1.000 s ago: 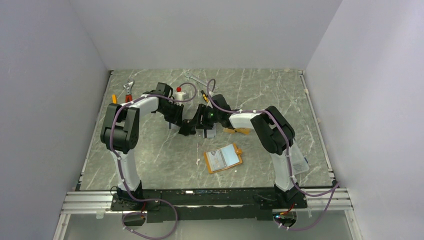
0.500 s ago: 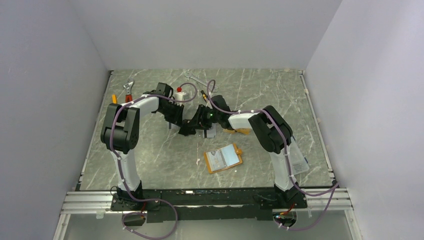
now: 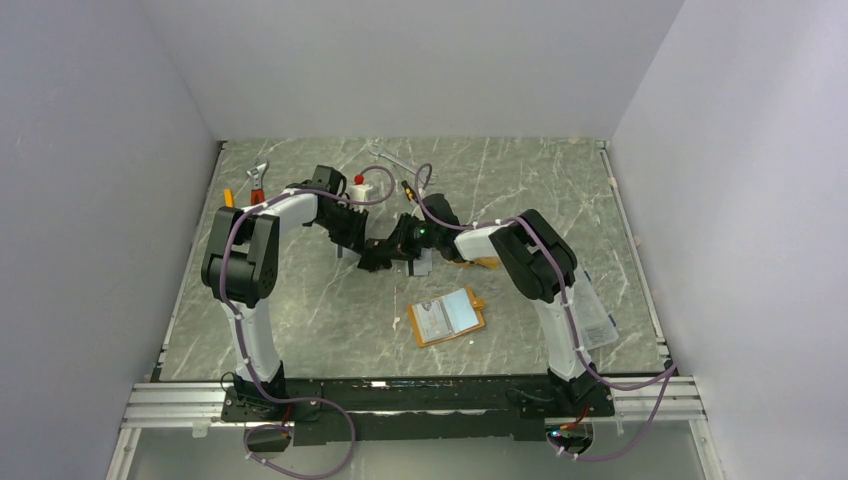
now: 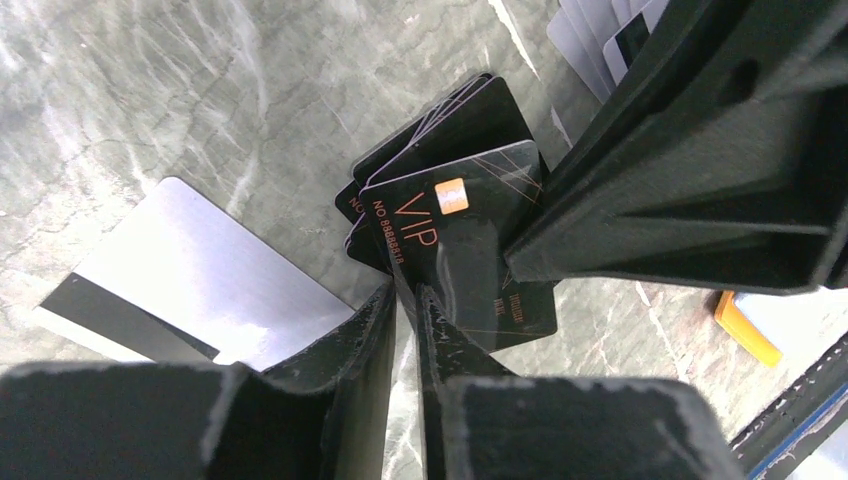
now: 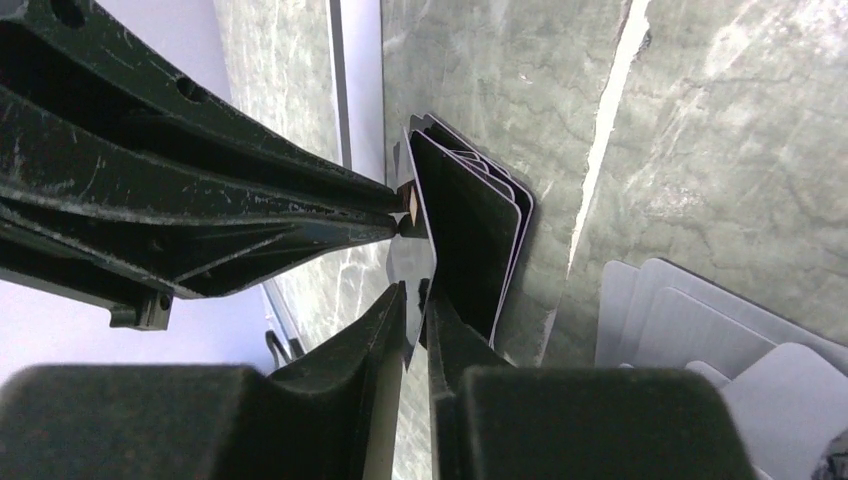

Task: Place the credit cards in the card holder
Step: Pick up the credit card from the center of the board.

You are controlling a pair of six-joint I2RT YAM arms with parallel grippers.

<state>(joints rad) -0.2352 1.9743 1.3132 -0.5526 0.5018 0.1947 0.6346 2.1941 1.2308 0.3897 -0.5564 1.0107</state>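
Observation:
A black credit card marked VIP [image 4: 450, 230] is lifted at a tilt above a fanned stack of black cards [image 4: 470, 110] on the table. My left gripper [image 4: 405, 292] is shut on its near edge. My right gripper [image 5: 415, 290] is shut on another edge of the same card, and its fingers [image 4: 560, 230] reach in from the right. In the top view both grippers [image 3: 390, 250] meet at mid table. The orange card holder [image 3: 447, 317] lies open nearer the bases. A silver card with a black stripe [image 4: 190, 270] lies flat on the left.
Several pale grey cards [image 5: 680, 330] lie fanned beside the black stack [image 5: 480, 240]. An orange flat piece [image 3: 478, 262] sits under the right arm. Pliers [image 3: 258, 180], a white bottle with a red cap [image 3: 360, 187] and a wrench [image 3: 390, 157] lie at the back.
My right gripper has closed onto the black card and its arm has shifted slightly left. The left gripper has kept its grip and place.

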